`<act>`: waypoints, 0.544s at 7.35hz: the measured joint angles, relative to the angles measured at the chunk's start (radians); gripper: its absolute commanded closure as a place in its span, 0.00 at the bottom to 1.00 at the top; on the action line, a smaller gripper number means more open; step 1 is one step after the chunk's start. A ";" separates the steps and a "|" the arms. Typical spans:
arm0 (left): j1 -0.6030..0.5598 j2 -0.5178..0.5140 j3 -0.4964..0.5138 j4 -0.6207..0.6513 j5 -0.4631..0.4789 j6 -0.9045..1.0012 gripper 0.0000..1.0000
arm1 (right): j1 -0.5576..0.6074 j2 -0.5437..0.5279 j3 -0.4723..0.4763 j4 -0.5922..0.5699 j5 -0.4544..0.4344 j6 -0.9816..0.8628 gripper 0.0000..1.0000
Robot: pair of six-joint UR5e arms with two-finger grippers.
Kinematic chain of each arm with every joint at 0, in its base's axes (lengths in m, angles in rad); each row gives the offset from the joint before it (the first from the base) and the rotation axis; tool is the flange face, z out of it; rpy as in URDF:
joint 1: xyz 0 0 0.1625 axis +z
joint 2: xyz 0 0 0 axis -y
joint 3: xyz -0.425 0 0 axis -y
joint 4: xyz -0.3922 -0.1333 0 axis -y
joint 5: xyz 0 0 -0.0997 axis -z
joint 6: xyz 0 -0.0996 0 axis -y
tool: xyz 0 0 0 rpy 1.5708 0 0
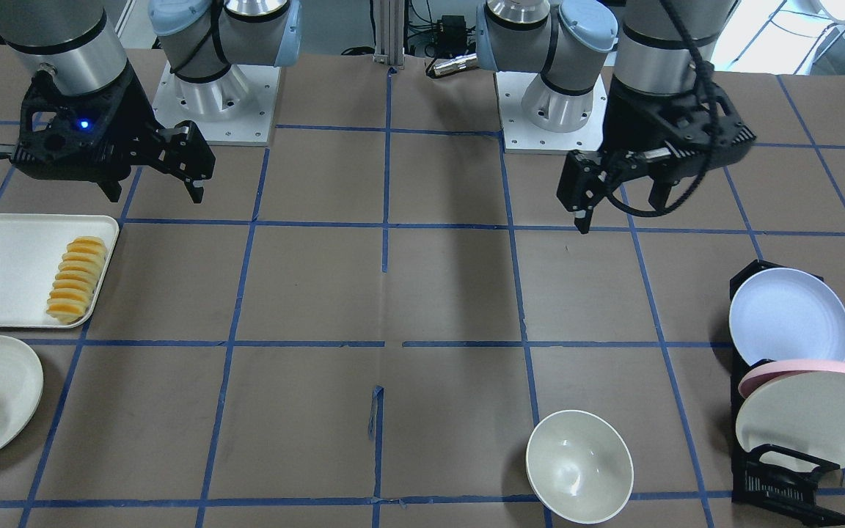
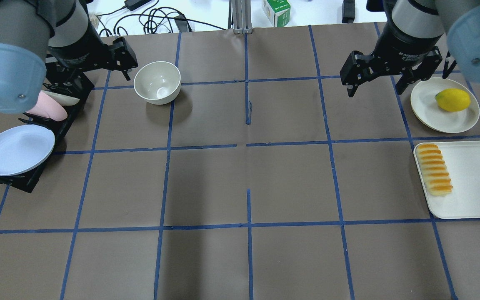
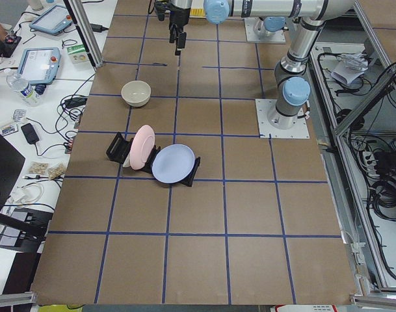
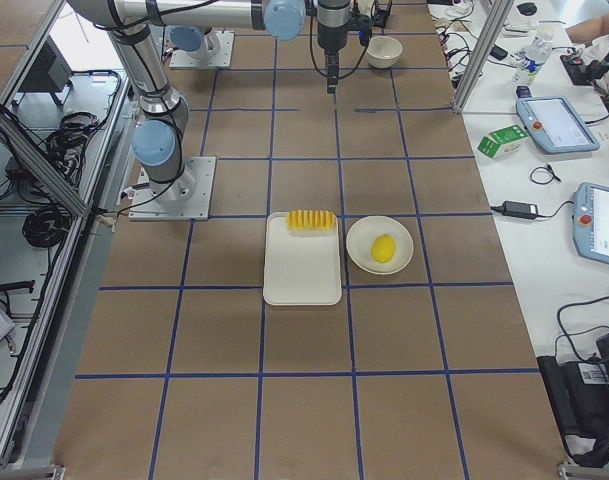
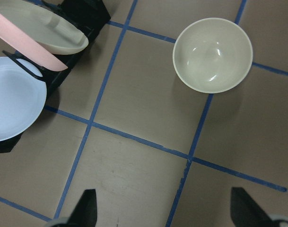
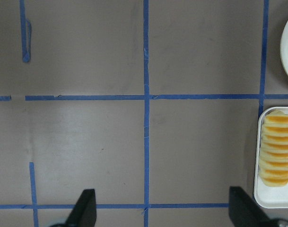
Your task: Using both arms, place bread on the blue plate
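- Orange-topped bread (image 2: 433, 169) lies on the cream tray (image 2: 477, 187), at its edge nearest the table's middle, well apart from the blue plate (image 2: 16, 150) leaning in its black rack (image 1: 774, 488).
- My left gripper (image 1: 620, 196) and right gripper (image 1: 152, 185) both hang spread, holding nothing.
- I judge the bread goes first: right grips the loaf's long sides.

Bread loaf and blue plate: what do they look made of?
The ridged orange-topped bread loaf looks like moulded toy plastic or foam: identical slices, flat colour. The round pale-blue plate looks like matte plastic or melamine: smooth, faint sheen.
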 measured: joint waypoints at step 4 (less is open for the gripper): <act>-0.027 -0.021 -0.007 -0.014 -0.123 0.196 0.00 | 0.000 0.000 0.001 0.000 0.000 -0.001 0.00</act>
